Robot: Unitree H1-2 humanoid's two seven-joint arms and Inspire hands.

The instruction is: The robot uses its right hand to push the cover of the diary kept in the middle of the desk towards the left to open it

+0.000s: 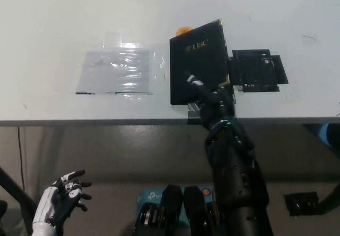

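Observation:
A black diary (197,60) with gold USC lettering lies in the middle of the desk. Its cover is tilted up along the right edge. My black right hand (210,100) is at the diary's near edge, its fingers spread and reaching under and against the lifted cover. It holds nothing. My white left hand (61,199) rests low at the lower left, below the desk, fingers apart.
A clear plastic sheet (117,71) lies left of the diary. A black flat piece (257,70) lies right of it. Grey tape (195,111) sits at the desk edge (106,121). Something orange (184,30) peeks from behind the diary.

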